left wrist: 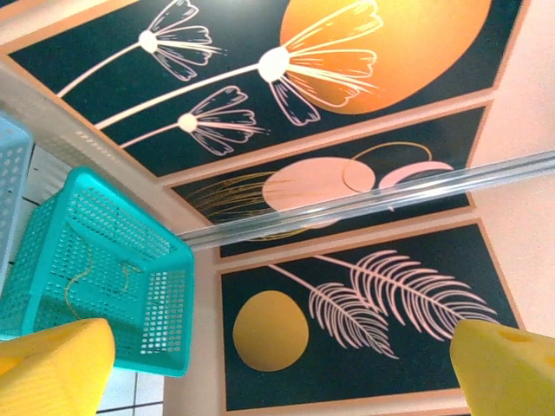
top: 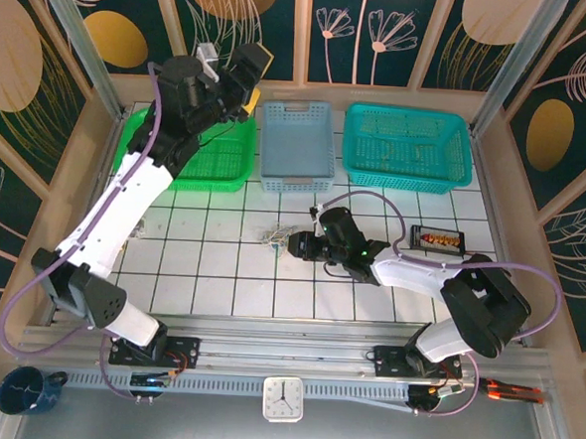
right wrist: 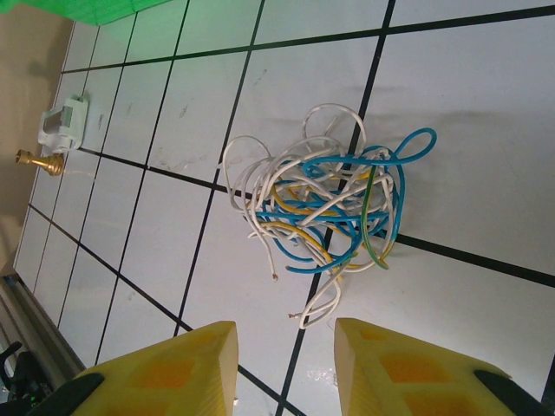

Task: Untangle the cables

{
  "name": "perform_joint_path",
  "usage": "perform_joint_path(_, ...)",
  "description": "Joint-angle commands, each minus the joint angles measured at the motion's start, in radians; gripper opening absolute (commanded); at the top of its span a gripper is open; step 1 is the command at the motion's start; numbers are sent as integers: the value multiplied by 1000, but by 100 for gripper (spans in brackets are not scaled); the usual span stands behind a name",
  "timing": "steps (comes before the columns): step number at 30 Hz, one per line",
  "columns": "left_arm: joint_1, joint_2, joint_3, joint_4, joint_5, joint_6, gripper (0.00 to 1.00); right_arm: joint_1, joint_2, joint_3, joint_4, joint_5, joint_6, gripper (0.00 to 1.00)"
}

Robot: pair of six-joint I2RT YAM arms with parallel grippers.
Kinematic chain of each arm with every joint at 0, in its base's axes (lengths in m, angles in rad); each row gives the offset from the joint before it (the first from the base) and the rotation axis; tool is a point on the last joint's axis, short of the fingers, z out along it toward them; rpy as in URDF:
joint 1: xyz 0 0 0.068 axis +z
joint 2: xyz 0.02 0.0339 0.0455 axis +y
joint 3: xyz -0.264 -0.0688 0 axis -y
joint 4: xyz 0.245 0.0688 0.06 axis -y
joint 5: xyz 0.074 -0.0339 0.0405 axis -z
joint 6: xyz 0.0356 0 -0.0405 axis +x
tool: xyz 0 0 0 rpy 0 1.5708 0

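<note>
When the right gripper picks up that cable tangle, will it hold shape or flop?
Probably floppy: the cables are thin loose loops with free ends trailing. Likely light, so a push would slide the clump over the smooth tile. Interlaced strands would probably lift together, sagging.

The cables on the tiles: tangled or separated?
Tangled: the cables, white, blue and yellow strands, loop through one another in one clump, lying in front of the part-open right tool.
</note>
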Motion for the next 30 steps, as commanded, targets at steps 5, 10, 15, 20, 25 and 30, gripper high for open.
perform_joint_path(5,19,5,-42,8,72,12,99,13,0,19,-4,19,7,35)
perform_joint_path(10,-4,-35,-94,42,40,10,99,15,-10,15,-16,18,2,35)
perform_joint_path(15,-15,-120,-216,90,-11,28,99,15,-5,25,-20,22,4,35)
perform_joint_path(20,-8,-227,-445,198,-46,5,99,20,-17,7,-7,46,24,35)
perform_joint_path(25,1,-340,-718,292,-120,-26,99,31,7,-7,22,55,38,35)
perform_joint_path(30,7,-431,-982,370,-177,-35,99,48,31,-16,54,62,40,34)
